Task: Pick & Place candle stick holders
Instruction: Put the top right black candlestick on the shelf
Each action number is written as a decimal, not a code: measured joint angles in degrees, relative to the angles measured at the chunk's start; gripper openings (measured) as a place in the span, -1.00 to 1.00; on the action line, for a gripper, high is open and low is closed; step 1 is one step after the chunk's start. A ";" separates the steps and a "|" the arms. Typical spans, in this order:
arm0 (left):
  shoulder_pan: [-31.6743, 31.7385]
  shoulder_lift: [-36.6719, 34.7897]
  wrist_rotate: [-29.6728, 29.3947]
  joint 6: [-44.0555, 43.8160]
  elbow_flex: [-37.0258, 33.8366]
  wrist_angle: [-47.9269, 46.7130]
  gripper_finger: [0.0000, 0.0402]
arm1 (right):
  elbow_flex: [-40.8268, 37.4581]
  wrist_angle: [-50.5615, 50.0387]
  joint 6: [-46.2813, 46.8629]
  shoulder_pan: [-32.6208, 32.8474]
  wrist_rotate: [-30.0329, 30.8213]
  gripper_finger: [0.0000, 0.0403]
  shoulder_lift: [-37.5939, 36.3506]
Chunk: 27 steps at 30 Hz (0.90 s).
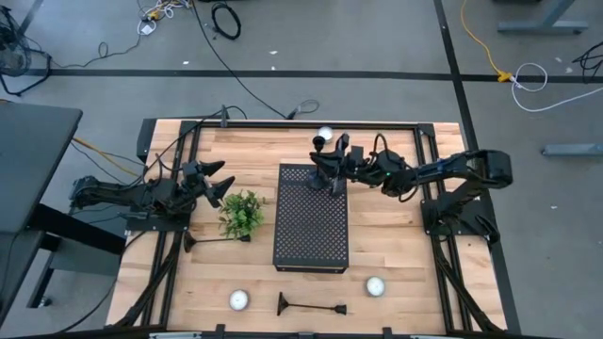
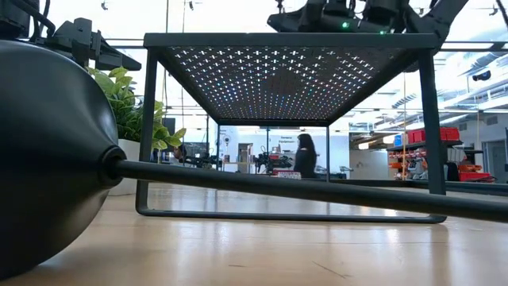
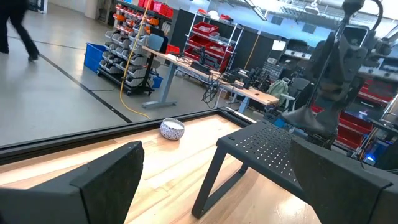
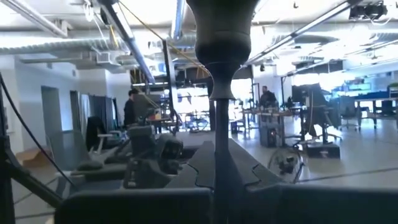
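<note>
A slim black candle stick holder [image 4: 219, 93] stands upright over the far end of the black perforated box [image 1: 311, 221], with my right gripper [image 1: 332, 174] shut on it. Its cone-shaped base [image 3: 309, 118] shows at the box top. A second holder [image 1: 212, 240] lies flat on the table beside the plant. A third [image 1: 311, 306] lies near the front edge, its base [image 2: 48, 151] filling the low view. My left gripper [image 1: 219, 184] waits open at the table's left, touching nothing. My right gripper pinches the holder's thin stem [image 4: 219, 163] between its two fingers, below the small cup [image 4: 222, 25]. The fingers come from the table's right, nearly level and tipped slightly up, lying across the stem. The holder stays upright; whether its base rests on the box top, I cannot tell.
A small green plant [image 1: 242, 215] stands left of the box. White round candles sit at the far edge [image 1: 325, 134], front left [image 1: 240, 299] and front right [image 1: 375, 285]. Black rails frame the table's sides.
</note>
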 joint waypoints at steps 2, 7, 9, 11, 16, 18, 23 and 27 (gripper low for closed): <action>-0.01 0.00 0.00 0.00 0.00 -0.02 0.99 | 0.00 1.61 -0.88 0.00 0.02 -0.99 1.38; -0.02 0.01 0.00 0.02 0.00 0.00 0.99 | 0.04 4.49 -2.02 0.00 0.07 -0.99 4.75; -0.01 -0.02 0.00 0.01 0.00 -0.02 0.99 | 0.04 5.70 -2.29 -0.05 0.07 -0.99 5.71; -0.02 0.00 -0.02 0.02 0.00 -0.02 0.99 | 0.04 6.27 -2.10 -0.09 0.09 -0.99 6.58; -0.02 -0.02 -0.02 0.02 -0.02 -0.02 0.99 | 0.04 7.05 -2.29 -0.19 0.11 -0.99 7.11; -0.01 0.00 -0.02 0.06 0.00 -0.02 0.99 | 0.04 7.91 -0.70 -0.18 -0.71 -0.99 7.14; -0.02 -0.01 -0.02 0.09 0.00 -0.02 0.99 | 0.11 9.05 -0.10 4.86 -5.35 -0.99 7.10; 0.01 0.00 -0.02 0.09 0.00 -0.04 0.99 | 0.11 7.54 -1.62 11.37 -5.19 -0.99 7.09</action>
